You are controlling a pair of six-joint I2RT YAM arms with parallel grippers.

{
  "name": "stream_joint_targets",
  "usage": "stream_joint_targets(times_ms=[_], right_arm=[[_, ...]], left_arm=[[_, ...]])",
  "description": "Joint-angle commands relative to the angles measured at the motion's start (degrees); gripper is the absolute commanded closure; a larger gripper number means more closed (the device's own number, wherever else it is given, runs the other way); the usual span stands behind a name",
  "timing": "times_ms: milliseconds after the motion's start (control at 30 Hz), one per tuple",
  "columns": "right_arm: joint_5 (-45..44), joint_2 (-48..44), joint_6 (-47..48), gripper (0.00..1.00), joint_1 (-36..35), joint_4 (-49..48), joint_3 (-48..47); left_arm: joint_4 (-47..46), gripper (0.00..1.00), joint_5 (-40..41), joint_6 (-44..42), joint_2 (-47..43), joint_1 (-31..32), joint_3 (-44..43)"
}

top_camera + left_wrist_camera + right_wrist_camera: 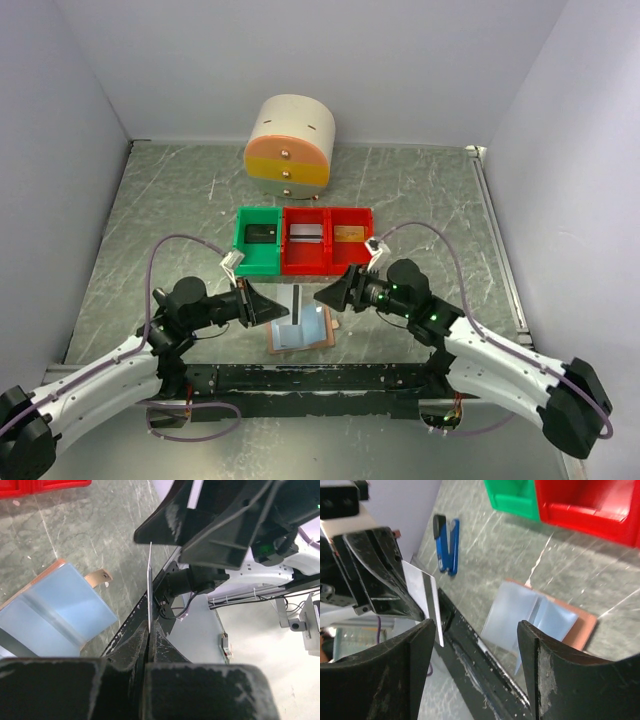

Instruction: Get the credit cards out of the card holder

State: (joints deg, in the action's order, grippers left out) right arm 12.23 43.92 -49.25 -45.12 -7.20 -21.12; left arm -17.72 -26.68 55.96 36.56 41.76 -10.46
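**Item: card removal, one card out and in hand**

Status. We record one credit card (150, 580) clear of the card holder (305, 336). It is pinched by one edge in the fully closed left gripper (149, 639) and held on edge above the table (180, 200). The right gripper (476, 630) faces it with fingers spread wide and nothing between them; the card stands just beyond its left finger. The holder lies open and flat on the table, below and between the two grippers, and neither touches it.

Remaining. We judge the task partly done. The held card is not yet set down, and we cannot tell whether the holder's pale blue pockets contain more cards. Flat rectangles lie in the green bin (255, 268) and the red bin (327, 268); whether they are cards we cannot say.

Views.
- Top view: the only one to show the bin contents and the round drawer unit (290, 147) at the back.
- Left wrist view: shows the card edge-on in the pinch.
- Right wrist view: shows the card's pale face with its dark stripe, and a blue-and-black gadget (447, 542) on the table that the top view does not show.
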Motion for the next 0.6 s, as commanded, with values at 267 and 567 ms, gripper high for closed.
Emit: stream_joint_targets(times_ms=[267,567], right_arm=[[15.3,10.7,-7.9,0.41,-1.6,-25.3,2.2],[16.9,17.4,-12.1,0.60,-2.2,-35.6,3.6]], left_arm=[[-15.4,0.93,-4.7,5.4,2.3,-0.3,3.5],[-29.3,0.93,-7.2,10.2,6.1,-0.3,6.4]])
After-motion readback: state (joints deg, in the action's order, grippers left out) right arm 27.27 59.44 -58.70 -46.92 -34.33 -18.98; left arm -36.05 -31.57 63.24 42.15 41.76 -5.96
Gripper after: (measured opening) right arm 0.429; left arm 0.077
